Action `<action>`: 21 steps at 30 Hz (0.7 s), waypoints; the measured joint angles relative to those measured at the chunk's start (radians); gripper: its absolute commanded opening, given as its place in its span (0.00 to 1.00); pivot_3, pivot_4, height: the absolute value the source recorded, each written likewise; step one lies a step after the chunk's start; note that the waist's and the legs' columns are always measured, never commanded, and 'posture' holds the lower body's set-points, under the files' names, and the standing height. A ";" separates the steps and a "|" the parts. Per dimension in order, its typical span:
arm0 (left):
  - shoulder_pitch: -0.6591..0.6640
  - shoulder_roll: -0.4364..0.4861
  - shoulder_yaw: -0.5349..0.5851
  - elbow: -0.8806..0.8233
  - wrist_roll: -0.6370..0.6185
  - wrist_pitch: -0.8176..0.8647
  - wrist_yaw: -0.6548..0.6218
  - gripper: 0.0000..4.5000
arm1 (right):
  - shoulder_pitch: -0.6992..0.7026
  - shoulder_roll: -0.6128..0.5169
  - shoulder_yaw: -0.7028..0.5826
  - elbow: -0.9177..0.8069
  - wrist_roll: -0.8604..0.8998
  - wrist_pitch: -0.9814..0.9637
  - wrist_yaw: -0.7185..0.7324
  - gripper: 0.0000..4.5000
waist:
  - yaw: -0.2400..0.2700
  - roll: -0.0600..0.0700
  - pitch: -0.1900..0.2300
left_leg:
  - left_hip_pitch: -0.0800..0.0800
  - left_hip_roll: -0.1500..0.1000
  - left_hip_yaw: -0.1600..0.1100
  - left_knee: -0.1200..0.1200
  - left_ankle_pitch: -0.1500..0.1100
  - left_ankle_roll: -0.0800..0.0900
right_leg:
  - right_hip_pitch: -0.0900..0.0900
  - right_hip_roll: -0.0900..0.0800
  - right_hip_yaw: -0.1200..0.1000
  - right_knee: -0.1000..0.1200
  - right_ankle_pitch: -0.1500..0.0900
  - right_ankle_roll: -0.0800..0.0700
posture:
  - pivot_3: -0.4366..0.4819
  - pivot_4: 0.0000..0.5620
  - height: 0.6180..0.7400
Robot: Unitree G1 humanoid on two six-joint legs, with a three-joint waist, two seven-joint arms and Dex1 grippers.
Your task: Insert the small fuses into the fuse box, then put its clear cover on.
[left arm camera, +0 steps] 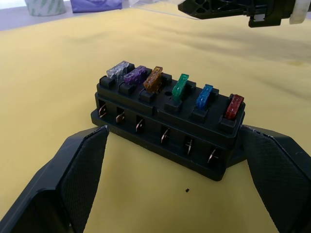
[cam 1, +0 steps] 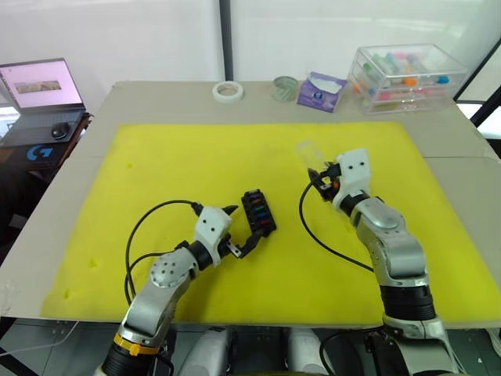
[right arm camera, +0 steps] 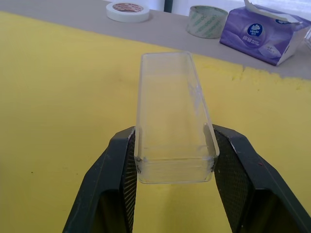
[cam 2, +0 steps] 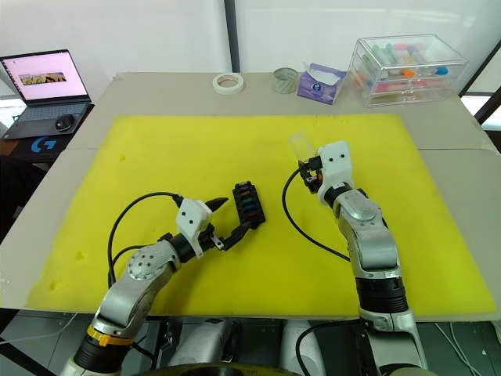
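Fuse box [left arm camera: 167, 127]: black, on the yellow mat [cam 1: 196, 157], between the spread fingers of the open left hand [cam 1: 239, 231]; six fuses [left arm camera: 181, 87] seated in its top row. Clear cover [right arm camera: 174, 119]: gripped at its sides by the right hand [right arm camera: 174, 170], raised above the mat, well apart from the box.

Blue "G" logo seen on the dark panel [cam 2: 45, 144] below the laptop [cam 2: 47, 88], round dark-blue emblem printed on the purple tissue box [right arm camera: 266, 33], its wording too small to be read, red lettering around the masking tape roll [right arm camera: 128, 10], possibly a brand, illegible
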 measured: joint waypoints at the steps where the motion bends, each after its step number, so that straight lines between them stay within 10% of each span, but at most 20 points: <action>1: -0.001 0.001 0.005 0.002 0.002 -0.001 0.001 1.00 | 0.000 0.000 0.000 -0.001 0.000 0.000 -0.001 0.41 | 0.000 0.000 0.000 | 0.000 0.000 0.000 0.000 0.000 0.000 | 0.000 0.000 0.000 0.000 0.000 0.000 | 0.48 0.27 1.00; 21: 0.054 0.000 0.088 -0.076 -0.056 0.053 0.021 1.00 | 0.000 0.004 0.000 -0.001 0.001 0.000 -0.016 0.41 | -0.001 0.000 0.000 | 0.000 0.000 0.000 0.000 0.000 0.000 | 0.000 0.000 0.000 0.000 0.000 0.000 | 0.48 0.27 1.00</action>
